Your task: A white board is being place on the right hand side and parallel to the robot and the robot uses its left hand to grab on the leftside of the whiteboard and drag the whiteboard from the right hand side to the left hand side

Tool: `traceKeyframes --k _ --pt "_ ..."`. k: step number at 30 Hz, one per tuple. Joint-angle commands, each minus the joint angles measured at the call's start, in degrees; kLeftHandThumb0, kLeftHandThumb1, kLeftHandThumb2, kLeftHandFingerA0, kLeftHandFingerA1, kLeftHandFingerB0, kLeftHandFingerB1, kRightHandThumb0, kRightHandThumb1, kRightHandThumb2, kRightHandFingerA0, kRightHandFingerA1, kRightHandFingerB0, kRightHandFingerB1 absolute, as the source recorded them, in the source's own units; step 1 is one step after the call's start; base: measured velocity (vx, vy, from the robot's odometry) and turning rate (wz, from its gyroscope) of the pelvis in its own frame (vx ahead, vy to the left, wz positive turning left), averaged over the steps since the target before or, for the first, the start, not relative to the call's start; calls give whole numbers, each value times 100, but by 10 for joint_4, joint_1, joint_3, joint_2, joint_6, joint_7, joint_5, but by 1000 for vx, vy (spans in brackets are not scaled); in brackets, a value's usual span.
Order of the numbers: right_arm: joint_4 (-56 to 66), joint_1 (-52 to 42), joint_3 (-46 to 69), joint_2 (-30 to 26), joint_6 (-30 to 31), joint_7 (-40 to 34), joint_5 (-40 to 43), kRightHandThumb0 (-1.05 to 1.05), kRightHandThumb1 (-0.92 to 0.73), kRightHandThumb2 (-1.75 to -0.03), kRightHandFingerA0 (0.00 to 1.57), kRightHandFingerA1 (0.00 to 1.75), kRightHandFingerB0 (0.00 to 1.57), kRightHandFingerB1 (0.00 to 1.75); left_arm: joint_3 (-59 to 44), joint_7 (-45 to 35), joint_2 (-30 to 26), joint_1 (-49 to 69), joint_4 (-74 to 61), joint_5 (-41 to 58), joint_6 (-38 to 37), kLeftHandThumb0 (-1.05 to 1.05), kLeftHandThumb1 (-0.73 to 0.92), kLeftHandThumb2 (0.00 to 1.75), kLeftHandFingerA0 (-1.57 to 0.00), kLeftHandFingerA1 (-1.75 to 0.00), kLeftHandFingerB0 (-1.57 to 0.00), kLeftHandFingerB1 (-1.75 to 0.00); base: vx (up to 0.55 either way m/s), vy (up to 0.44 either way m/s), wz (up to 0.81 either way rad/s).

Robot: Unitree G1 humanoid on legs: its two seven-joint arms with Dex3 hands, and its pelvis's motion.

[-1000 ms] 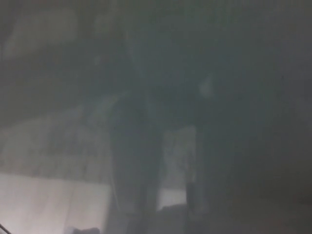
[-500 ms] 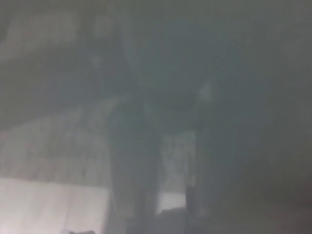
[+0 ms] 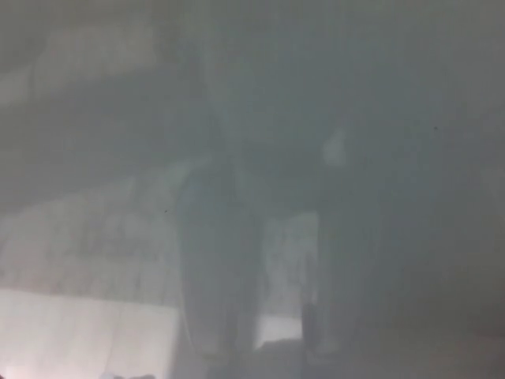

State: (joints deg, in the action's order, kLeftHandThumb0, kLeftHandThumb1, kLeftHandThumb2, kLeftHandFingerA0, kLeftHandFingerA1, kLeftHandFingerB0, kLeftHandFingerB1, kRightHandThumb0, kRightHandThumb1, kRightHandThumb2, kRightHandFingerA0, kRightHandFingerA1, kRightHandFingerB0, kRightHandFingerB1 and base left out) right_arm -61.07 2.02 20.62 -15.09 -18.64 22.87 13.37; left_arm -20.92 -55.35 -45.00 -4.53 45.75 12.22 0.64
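The head view is washed out by a thick grey haze. A pale flat panel (image 3: 79,339) fills the lower left corner, with its right edge near the middle; it may be the whiteboard, but I cannot tell for sure. A faint dark smudge (image 3: 126,374) sits at the bottom edge over that panel, too blurred to identify. No hand of mine can be made out.
Two dark upright shapes stand in the middle, one (image 3: 217,268) left of centre and one (image 3: 339,260) right of centre, possibly a person's legs. A lighter patch (image 3: 288,253) shows between them. A pale surface (image 3: 87,237) lies at left.
The haze has grown paler and thicker. The dark smudge at the bottom left edge has faded and sunk lower. The upright shapes stay where they were.
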Motion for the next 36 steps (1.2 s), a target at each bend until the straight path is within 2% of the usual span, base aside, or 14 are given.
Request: traceKeyframes --k 1,11,16,18,21,22,24,26,27,28,31,32,34,36 --pt "-6 -12 4 -3 -4 4 5 -82 -64 -59 88 83 72 60 -38 132 86 145 -23 -3 -68 -66 64 83 0 -13 0 0 0 0 0" --pt "0 -33 14 -1 3 12 17 -77 -65 -59 80 83 68 61 -15 186 173 292 -25 -39 -159 -51 60 76 -2 -25 0 0 0 0 1" --pt "2 -49 8 -1 -8 10 9 -79 -65 -59 79 81 67 60 35 268 198 308 -18 -98 -160 -50 76 64 -61 -54 0 -16 0 0 0" --pt "4 -50 8 2 -8 7 9 -80 -45 -90 80 83 62 66 41 303 208 303 -16 -107 -159 -53 76 63 -38 -35 0 -22 0 0 0" --pt "-1 -49 7 3 -14 9 8 -78 -66 -60 74 80 65 59 38 310 215 260 46 -86 -129 -58 66 92 -37 -53 -1 -21 0 0 0" --pt "-1 -49 8 3 -14 9 9 -80 -64 -60 71 78 65 60 26 295 221 254 49 -62 -105 -51 78 63 -35 -34 0 -24 0 0 0" --pt "-2 -47 7 2 -13 6 7 -80 -65 -60 73 79 65 59 24 273 218 241 75 -53 -116 -48 78 72 -19 -34 -2 -11 0 0 0" --pt "-2 -49 5 2 -21 2 3 -76 -48 -101 77 82 59 66 29 269 210 233 111 -63 -146 -60 62 91 -1 -36 0 -20 0 0 0" --pt "-2 -49 3 2 -23 1 1 -79 -65 -58 82 80 64 59 30 274 210 231 115 -65 -147 -60 61 90 -2 -35 -1 -21 0 0 0" --pt "-3 -49 1 1 -26 -2 -3 -82 -45 -90 81 82 63 66 29 278 210 226 122 -63 -144 -50 80 67 -33 -34 -1 -16 0 0 0" --pt "-6 -45 1 3 -26 1 1 -83 -44 -88 81 81 63 66 26 271 207 219 133 -58 -148 -54 81 64 -16 -28 0 -21 0 0 0" --pt "-8 -42 1 3 -25 1 2 -82 -63 -59 81 79 67 60 28 272 205 214 136 -60 -150 -54 81 64 -24 -30 0 -21 0 0 0" --pt "-10 -39 -2 1 -28 -1 -2 -83 -45 -90 82 82 63 65 30 259 202 212 140 -60 -162 -52 78 72 -16 -33 -2 -11 0 0 0" --pt "-6 -37 2 3 -20 2 6 -80 -63 -59 78 81 69 60 28 265 203 214 126 -55 -144 -52 77 64 -30 -36 -2 -19 0 0 0"
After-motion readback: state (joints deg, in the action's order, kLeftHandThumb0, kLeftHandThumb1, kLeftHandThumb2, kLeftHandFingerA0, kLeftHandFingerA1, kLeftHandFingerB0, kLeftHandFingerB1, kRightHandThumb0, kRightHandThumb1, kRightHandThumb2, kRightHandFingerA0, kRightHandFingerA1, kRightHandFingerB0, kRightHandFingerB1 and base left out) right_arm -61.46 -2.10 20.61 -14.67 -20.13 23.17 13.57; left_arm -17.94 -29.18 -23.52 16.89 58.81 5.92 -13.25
